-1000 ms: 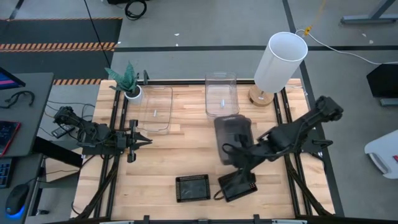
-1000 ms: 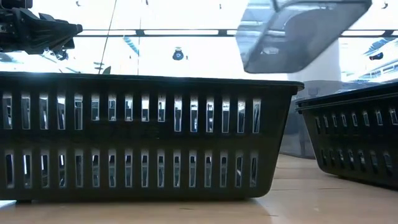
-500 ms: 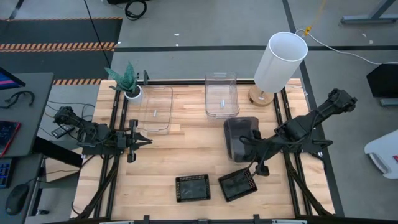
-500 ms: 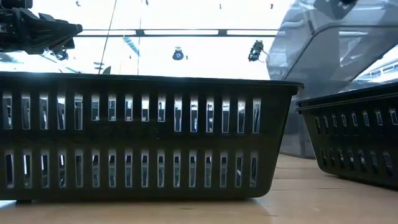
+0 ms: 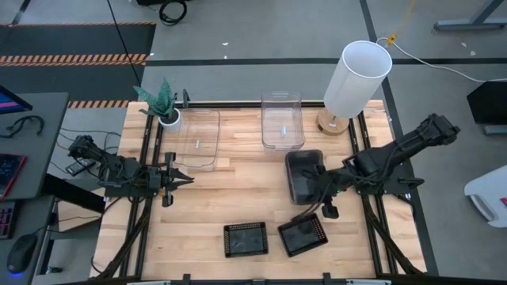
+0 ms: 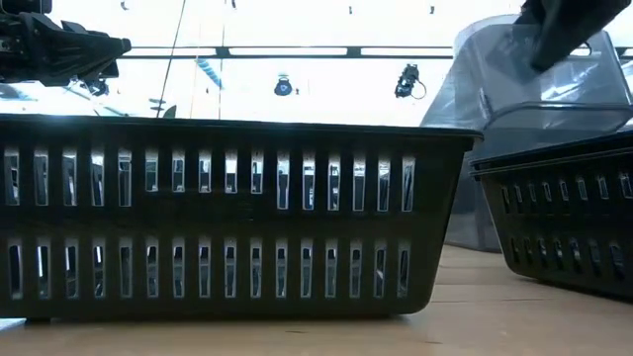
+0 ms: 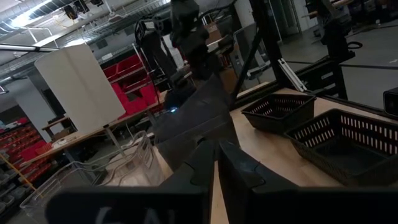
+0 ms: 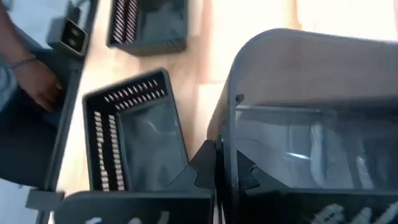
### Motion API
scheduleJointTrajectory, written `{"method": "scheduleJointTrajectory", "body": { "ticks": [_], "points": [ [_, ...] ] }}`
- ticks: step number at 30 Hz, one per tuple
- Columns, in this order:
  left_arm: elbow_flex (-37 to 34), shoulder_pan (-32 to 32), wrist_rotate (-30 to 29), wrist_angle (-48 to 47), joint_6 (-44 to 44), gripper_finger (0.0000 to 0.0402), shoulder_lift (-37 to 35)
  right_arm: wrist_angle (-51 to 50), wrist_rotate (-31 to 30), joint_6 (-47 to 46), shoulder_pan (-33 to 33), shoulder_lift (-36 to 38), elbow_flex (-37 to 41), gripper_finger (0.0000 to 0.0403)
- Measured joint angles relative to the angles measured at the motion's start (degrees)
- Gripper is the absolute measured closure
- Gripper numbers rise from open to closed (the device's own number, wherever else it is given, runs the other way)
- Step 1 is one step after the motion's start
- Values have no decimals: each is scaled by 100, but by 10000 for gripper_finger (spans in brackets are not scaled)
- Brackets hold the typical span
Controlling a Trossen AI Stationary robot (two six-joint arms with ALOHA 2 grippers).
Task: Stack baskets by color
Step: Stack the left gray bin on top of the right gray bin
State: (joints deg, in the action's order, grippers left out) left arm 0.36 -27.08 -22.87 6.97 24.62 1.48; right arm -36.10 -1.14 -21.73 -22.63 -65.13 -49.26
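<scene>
A smoky dark-grey basket (image 5: 303, 174) hangs tilted at the table's right of centre, with my right gripper (image 5: 319, 190) shut on it. In the low view this smoky basket (image 6: 514, 69) slants above a level grey wall (image 6: 465, 198) on the table; whether they touch I cannot tell. Two black mesh baskets (image 5: 245, 239) (image 5: 302, 235) stand on their bases by the near edge. Two clear baskets (image 5: 198, 139) (image 5: 283, 120) rest toward the far edge. My left gripper (image 5: 182, 178) hovers shut at the table's left, holding nothing. My right gripper pinches the smoky basket's near end wall (image 8: 226, 146) close to its right corner, one finger (image 8: 202, 169) outside the wall and one (image 8: 247, 171) inside. The fingers slant down from the table's right and lie along that wall. The basket sits tilted in the hold.
A white cylindrical lamp (image 5: 358, 77) stands at the far right and a small potted plant (image 5: 162, 103) at the far left. Black rails (image 5: 146, 158) run along both table sides. A person's hand (image 8: 37, 84) shows beyond the near edge.
My right gripper has gone down and toward the table's right edge, still shut on the smoky basket. The basket has come with it, from high over the middle to lower at the right, and stays tilted.
</scene>
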Motion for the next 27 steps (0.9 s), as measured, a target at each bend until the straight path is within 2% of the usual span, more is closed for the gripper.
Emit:
{"method": "scheduleJointTrajectory", "body": {
  "ticks": [6, 14, 27],
  "points": [
    [2, 0, 0, 1, 0, 372, 0, 714, 322, 277, 113, -175, 127, 395],
    [2, -1, 0, 4, 2, 370, 0, 709, 162, 357, 113, -323, 123, 395],
    [0, 1, 0, 3, 1, 370, 2, 609, -271, 1147, 145, -471, 131, 395]
  ]
}}
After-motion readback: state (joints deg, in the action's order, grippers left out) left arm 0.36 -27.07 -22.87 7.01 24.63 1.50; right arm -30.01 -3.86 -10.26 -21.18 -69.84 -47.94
